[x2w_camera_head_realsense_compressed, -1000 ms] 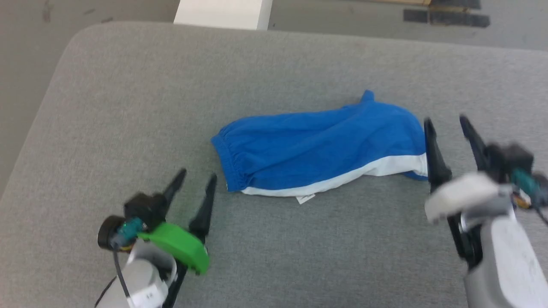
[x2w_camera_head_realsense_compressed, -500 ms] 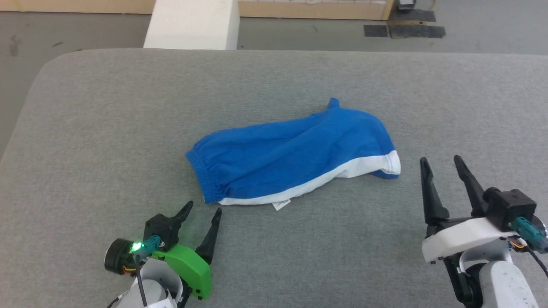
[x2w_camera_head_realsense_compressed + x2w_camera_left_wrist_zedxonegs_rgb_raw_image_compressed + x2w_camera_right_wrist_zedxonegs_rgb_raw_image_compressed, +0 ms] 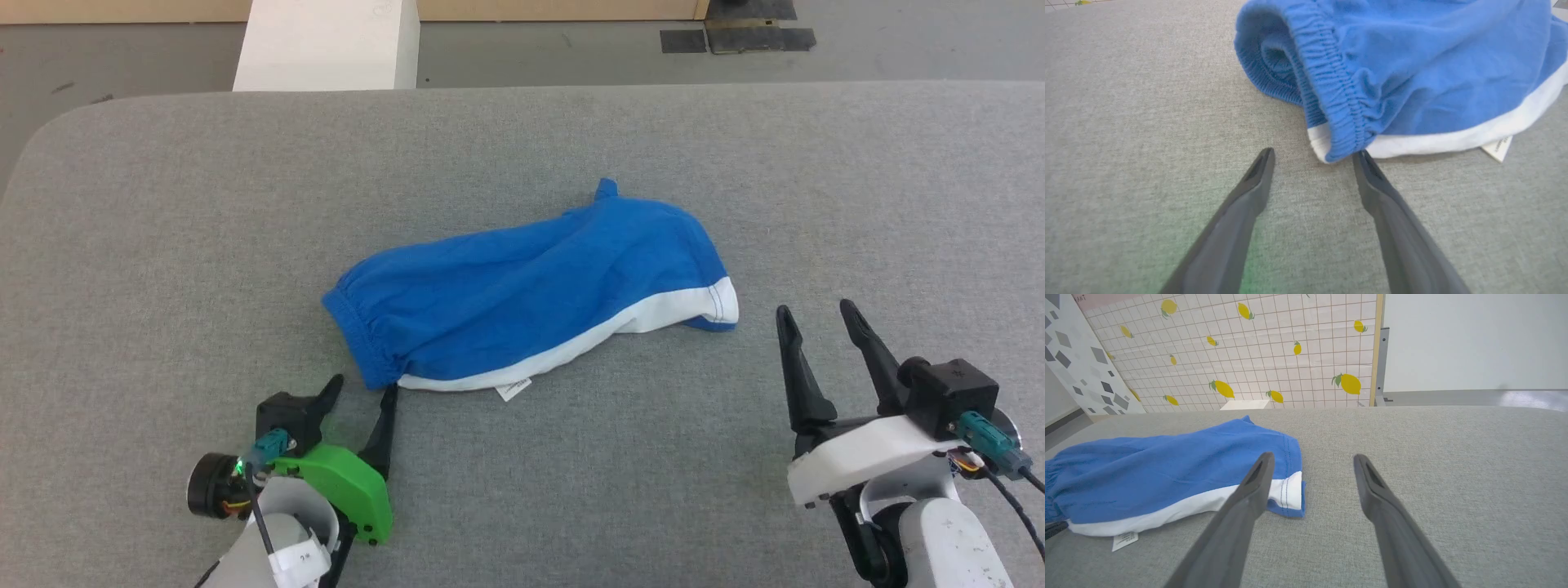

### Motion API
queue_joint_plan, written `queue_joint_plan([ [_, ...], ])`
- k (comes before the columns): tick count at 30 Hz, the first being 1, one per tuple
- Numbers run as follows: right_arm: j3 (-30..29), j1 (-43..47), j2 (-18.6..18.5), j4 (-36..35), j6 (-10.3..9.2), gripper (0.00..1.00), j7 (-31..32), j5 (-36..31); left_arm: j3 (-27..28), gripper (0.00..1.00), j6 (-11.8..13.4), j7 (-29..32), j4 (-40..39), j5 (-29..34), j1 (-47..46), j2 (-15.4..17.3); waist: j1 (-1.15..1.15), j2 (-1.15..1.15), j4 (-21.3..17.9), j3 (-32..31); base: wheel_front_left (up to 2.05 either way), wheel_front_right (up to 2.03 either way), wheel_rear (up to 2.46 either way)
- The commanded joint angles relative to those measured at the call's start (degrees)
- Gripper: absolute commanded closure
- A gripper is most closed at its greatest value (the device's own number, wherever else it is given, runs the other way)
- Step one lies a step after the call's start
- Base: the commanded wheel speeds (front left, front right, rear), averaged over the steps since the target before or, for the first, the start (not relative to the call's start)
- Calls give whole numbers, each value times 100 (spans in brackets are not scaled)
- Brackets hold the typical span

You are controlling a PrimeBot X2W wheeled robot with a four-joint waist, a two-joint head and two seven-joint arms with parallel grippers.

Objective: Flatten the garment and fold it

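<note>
Your left gripper and right gripper are both spread wide and hold nothing. The garment lies rumpled on the grey surface, at one o'clock from the left gripper and ten o'clock from the right. By the look of it, flattening and folding are both yet to do.

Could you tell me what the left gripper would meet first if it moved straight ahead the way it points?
Most likely the garment, at its elastic-gathered end right ahead of the open left gripper; whether a fingertip touches it is unclear.
</note>
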Motion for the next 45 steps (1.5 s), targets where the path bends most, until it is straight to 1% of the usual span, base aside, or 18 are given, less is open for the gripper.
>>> queue_joint_plan([
  [1, 21, 18, -3, -14, -9, 0, 2, 51, 14, 0, 16, -66, 26, -66, -123, -20, 0, 0, -5, -2, 0, 0, 0],
  [4, 37, 22, -3, -19, -9, 0, 9, 53, -28, 0, -36, -123, 49, -17, -202, -46, 0, 0, 2, -6, 0, 0, 0],
  [7, 56, 21, -3, -19, -9, 0, 25, 54, -85, 89, -117, -156, 67, 21, -240, -60, 0, 0, 10, -15, 0, 0, 0],
  [8, 60, 22, -3, -16, -9, 0, 30, 54, -100, 100, -151, -165, 74, 17, -245, -75, 0, 0, 15, -23, 0, 0, 0],
  [12, 51, 40, -3, -7, -9, 0, 56, 54, -144, 100, -213, -190, 76, 40, -252, -100, 0, 0, 51, -54, 0, 0, 0],
  [17, 59, 12, -3, 119, -9, 0, 216, 42, -83, 100, -191, -211, -38, 29, -215, -109, 0, 0, 134, -54, 0, 0, 0],
  [22, 2, -262, -3, 526, -9, 0, 803, 1, -44, 100, -166, -216, -155, 9, -133, -67, 0, 0, 205, 21, 0, 0, 0],
  [31, 83, -1251, -3, 1358, -9, 0, 2036, 11, -126, 100, -166, -191, -255, -2, -215, -108, 0, 0, 398, 264, 0, 0, 0],
  [35, 200, -1473, -3, 1513, -9, 1, 2339, -67, -165, 100, -175, -192, -253, -11, -264, -149, 0, 0, 464, 324, 0, 0, 0],
  [37, 246, -1507, -3, 1513, -9, 24, 2350, -97, -174, 100, -177, -194, -241, -20, -283, -162, 0, 0, 490, 340, 0, 0, 0],
  [38, 277, -1507, -3, 1498, -9, 29, 2343, -123, -174, 100, -177, -195, -236, -25, -290, -166, 0, 0, 497, 345, 0, 0, 0],
  [39, 296, -1496, -3, 1466, -9, 47, 2317, -166, -173, 100, -177, -196, -231, -31, -296, -166, 0, 0, 502, 349, 0, 0, 0],
  [41, 340, -1443, -3, 1390, -9, 57, 2288, -165, -168, 100, -175, -199, -226, -41, -301, -164, 0, 0, 505, 347, 0, 0, 0],
  [42, 366, -1415, -3, 1337, -9, 61, 2265, -196, -165, 100, -173, -200, -223, -46, -301, -163, 0, 0, 504, 342, 0, 0, 0],
  [44, 408, -1335, -3, 1197, -9, 78, 2223, -246, -157, 100, -170, -203, -216, -57, -292, -153, 0, 0, 492, 322, 0, 0, 0],
  [45, 421, -1291, -3, 1106, -9, 100, 2192, -259, -150, 100, -167, -204, -216, -64, -286, -146, 0, 0, 480, 312, 0, 0, 0],
])
